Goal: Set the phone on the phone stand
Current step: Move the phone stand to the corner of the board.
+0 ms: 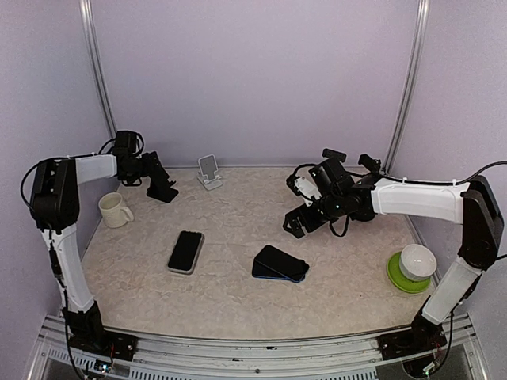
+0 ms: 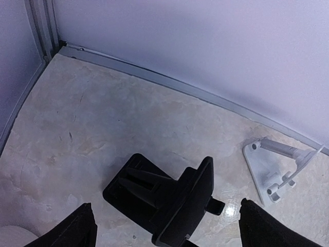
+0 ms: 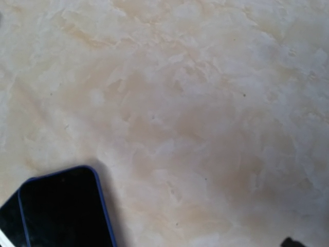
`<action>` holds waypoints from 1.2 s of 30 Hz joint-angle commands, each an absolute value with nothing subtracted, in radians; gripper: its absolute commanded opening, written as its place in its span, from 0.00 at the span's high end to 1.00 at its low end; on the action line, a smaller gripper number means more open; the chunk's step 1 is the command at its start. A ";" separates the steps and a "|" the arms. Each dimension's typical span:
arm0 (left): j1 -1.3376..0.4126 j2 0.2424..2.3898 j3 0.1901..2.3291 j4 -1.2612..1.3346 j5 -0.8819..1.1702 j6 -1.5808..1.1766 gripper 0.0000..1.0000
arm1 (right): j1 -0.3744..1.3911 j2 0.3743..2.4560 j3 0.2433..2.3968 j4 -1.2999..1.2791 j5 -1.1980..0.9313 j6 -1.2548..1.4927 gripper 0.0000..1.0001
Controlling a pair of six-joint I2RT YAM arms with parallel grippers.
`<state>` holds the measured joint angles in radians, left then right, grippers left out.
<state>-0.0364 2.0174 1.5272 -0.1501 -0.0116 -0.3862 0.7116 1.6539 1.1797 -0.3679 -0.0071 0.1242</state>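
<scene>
Marbled tabletop (image 1: 238,214) is enclosed by lavender walls; the dark blue phone (image 1: 280,264) is laid flat, long axis roughly left-right, just nearward of the right gripper (image 1: 299,206), which is spread wide and empty; the left gripper (image 2: 165,226), equally wide, is poised over the black phone stand (image 2: 149,198); the right arm is judged nearer.

A phone (image 1: 185,252) with a black screen and a pale case lies flat and face up at 8 o'clock from the middle of the table (image 1: 238,229). Two dark phones (image 1: 280,264) lie flat and stacked at 5 o'clock, the top one blue-edged. A black stand (image 1: 162,188) sits at 10 o'clock. Just beside it, at 11 o'clock, a white stand (image 1: 209,172) sits near the back wall.
</scene>
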 commanded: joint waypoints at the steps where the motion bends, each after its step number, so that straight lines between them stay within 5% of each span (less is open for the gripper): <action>1: -0.031 2.057 1.561 -0.230 -0.056 -0.323 0.08 | 0.719 1.651 1.187 -0.365 -0.013 0.123 0.00; 36: -0.037 2.004 1.540 -0.358 -0.244 -0.251 0.09 | 0.719 1.641 1.165 -0.349 -0.018 0.132 0.00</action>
<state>-0.0547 2.0502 1.5612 -0.3237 -0.2039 -0.2638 0.7116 1.6539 1.1801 -0.3672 -0.0116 0.1242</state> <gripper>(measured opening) 0.908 0.999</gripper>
